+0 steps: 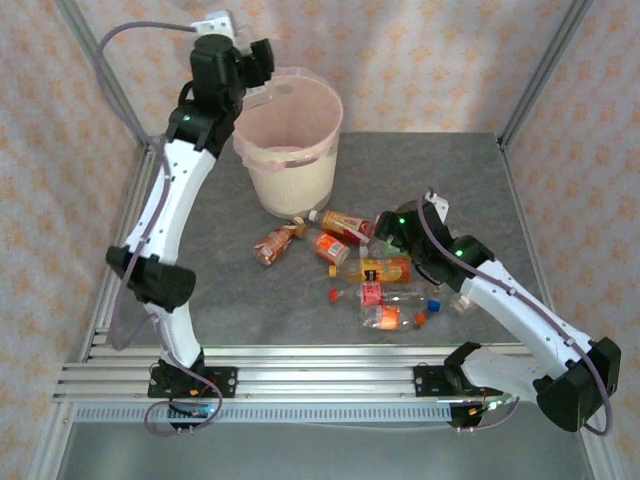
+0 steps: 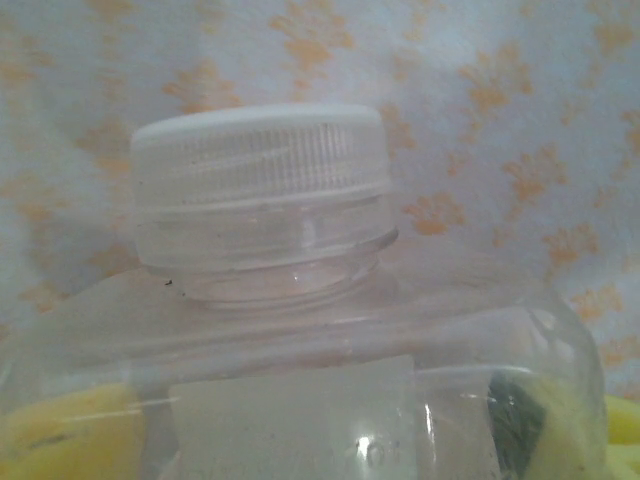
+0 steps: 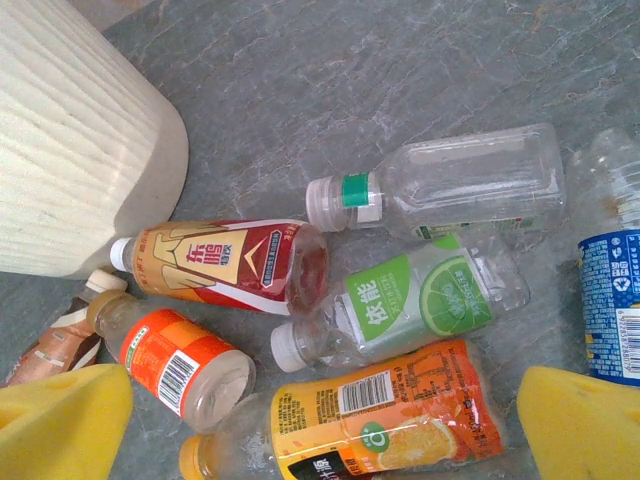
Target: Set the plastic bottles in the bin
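The left gripper (image 1: 252, 62) is raised high at the far-left side of the bin (image 1: 325, 110), and its wrist camera shows why: a clear bottle (image 2: 300, 330) with a white ribbed cap (image 2: 260, 160) sits clamped between its yellow pads (image 2: 60, 440). The jaws are closed onto the wide body and the cap end sticks out past them. Gripping the body rather than the neck looks like the firmer hold on such a slippery shell. From above, the hand seems level with the rim, but I cannot tell whether the bottle is fully over the opening, so letting go now might clip the edge. The right gripper (image 3: 320, 430) hangs over the pile on the grey table (image 1: 200, 260) with its jaws spread wide and nothing between them, probably staged for the next pick while the other arm unloads. Under it lie the rest of the plastic bottles, all on their sides and crowded together: an orange juice bottle (image 3: 370, 410) nearly between the fingers, a green-labelled one (image 3: 420, 305) touching it, a red-and-gold one (image 3: 225, 262) just beside the bin wall, a small orange-labelled one (image 3: 180, 365) and an empty clear one (image 3: 450, 185) further off. Packed like this, closing on one may nudge its neighbours
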Robot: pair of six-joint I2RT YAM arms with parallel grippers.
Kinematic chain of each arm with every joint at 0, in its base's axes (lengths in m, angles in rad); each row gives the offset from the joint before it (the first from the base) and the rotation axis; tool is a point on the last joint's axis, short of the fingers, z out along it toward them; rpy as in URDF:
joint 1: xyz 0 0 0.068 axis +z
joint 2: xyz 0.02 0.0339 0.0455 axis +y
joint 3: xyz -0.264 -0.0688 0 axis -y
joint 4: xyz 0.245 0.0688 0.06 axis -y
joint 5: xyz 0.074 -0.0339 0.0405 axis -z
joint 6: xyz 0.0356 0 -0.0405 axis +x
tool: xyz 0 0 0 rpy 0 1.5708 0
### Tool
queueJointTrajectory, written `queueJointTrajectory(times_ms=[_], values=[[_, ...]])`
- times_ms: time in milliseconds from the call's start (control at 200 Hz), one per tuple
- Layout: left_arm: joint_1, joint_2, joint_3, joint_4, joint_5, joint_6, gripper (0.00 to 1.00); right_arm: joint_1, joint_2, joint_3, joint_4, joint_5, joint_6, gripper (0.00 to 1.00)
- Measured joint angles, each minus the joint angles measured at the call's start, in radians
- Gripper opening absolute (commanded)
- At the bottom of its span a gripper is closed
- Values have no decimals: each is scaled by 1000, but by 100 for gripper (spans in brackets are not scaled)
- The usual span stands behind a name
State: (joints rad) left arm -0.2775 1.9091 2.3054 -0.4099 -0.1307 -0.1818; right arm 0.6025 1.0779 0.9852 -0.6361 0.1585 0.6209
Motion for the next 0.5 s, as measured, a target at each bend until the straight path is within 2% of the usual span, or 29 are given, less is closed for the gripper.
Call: queueJointTrajectory(times_ms=[170,500], values=[[-33,145,116,-5,31,120,82,0,0,0,-10,0,0,99],[-56,275,138,-44,48,289,88,0,7,11,-26,2,0,99]])
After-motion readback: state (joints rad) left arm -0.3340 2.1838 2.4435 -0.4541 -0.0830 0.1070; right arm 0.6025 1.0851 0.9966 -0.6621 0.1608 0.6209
